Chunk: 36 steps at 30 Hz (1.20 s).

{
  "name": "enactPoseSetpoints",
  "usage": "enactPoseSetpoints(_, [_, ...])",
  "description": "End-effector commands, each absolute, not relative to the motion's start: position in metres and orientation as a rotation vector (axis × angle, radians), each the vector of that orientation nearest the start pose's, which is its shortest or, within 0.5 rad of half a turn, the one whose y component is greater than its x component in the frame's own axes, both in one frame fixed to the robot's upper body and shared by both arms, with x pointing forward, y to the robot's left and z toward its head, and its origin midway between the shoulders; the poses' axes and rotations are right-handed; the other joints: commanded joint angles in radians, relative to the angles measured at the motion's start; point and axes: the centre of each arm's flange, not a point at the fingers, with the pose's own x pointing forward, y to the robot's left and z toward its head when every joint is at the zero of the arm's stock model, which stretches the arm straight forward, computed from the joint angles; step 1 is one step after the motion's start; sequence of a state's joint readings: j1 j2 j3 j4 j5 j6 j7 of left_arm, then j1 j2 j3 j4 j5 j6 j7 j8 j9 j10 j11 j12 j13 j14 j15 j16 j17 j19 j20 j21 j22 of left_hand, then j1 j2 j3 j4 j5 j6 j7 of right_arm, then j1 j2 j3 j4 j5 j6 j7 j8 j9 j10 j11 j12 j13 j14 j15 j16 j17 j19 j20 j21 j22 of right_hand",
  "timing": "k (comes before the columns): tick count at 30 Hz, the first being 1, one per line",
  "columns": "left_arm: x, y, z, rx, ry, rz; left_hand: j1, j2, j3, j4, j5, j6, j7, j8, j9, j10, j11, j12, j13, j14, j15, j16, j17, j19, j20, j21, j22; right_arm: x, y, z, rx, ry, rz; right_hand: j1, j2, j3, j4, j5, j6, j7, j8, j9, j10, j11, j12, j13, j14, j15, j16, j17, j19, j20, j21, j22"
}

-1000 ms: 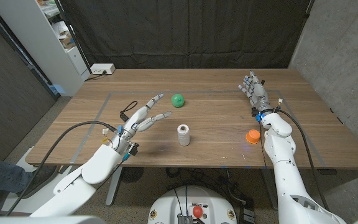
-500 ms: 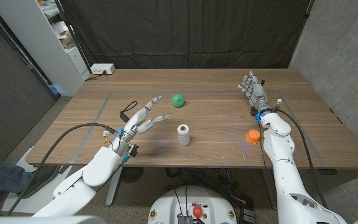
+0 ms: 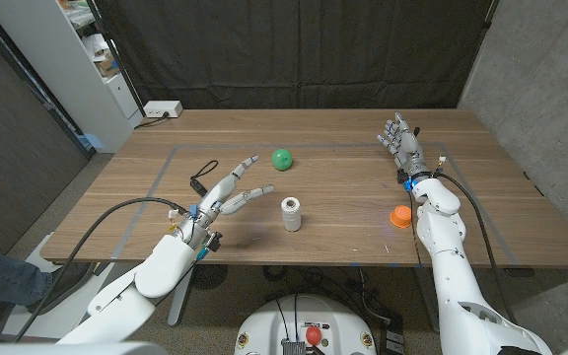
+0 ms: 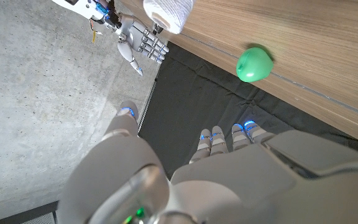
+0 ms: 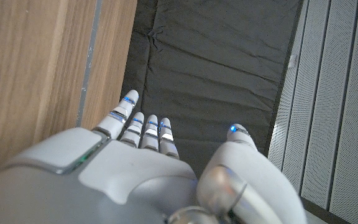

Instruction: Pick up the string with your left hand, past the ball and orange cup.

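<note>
A white spool of string [image 3: 291,213] stands upright at the table's middle, also seen in the left wrist view [image 4: 166,12]. The green ball [image 3: 282,159] lies beyond it, and it shows near the table edge in the left wrist view [image 4: 254,63]. An orange cup [image 3: 400,216] sits to the right by my right forearm. My left hand [image 3: 227,192] hovers left of the spool, fingers spread and pointing toward the ball, holding nothing; its palm side is in the left wrist view. My right hand [image 3: 400,138] stands at the far right with straight fingers and nothing in it [image 5: 148,168].
A small black object [image 3: 201,180] lies on the table just left of my left hand. A white power strip [image 3: 162,109] sits at the far left corner. Grey tape lines [image 3: 171,158] mark the tabletop. A black curtain hangs behind the table.
My left hand has drifted slightly down, its fingers turning a little toward the spool. The right hand, ball, cup and spool have not moved.
</note>
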State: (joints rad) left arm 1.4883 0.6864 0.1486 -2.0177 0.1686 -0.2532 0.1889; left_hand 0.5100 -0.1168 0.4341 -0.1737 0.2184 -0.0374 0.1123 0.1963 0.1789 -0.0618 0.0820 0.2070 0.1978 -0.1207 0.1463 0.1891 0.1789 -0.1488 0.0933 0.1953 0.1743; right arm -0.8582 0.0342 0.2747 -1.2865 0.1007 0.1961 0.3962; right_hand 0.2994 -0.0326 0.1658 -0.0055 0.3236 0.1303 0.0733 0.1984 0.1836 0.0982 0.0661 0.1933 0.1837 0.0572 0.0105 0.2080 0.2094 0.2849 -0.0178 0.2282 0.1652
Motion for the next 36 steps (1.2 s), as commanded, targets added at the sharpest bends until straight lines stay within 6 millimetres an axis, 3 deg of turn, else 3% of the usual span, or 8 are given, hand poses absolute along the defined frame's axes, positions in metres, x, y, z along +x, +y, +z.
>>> enactPoseSetpoints(1, [0.471,0.234,-0.102,0.727,-0.762,-0.178,0.014,0.003,-0.006,0.000,0.005,-0.005,0.007,0.004,0.002,-0.007,0.001,0.005,0.002,-0.006,0.008,-0.002,0.003,-0.005,0.002,0.000,0.006,0.655,-0.308,-0.024,0.115,-0.662,0.149,0.014,0.001,-0.002,0.002,0.004,0.008,-0.002,-0.002,0.006,0.006,0.002,0.001,0.006,0.003,0.007,-0.002,0.002,0.010,-0.003,-0.004,0.005])
enactPoseSetpoints(36, [0.468,0.215,-0.116,0.749,-0.750,-0.193,0.041,-0.005,-0.009,0.004,0.008,-0.002,0.007,0.004,0.002,-0.009,0.001,0.006,0.003,-0.011,0.009,-0.003,0.003,-0.008,0.007,0.000,0.007,0.652,-0.313,-0.027,0.120,-0.664,0.151,0.013,0.003,-0.006,0.000,0.007,0.009,-0.002,-0.002,0.006,0.008,0.003,0.001,0.006,0.003,0.006,-0.002,0.001,0.014,-0.002,-0.013,0.005])
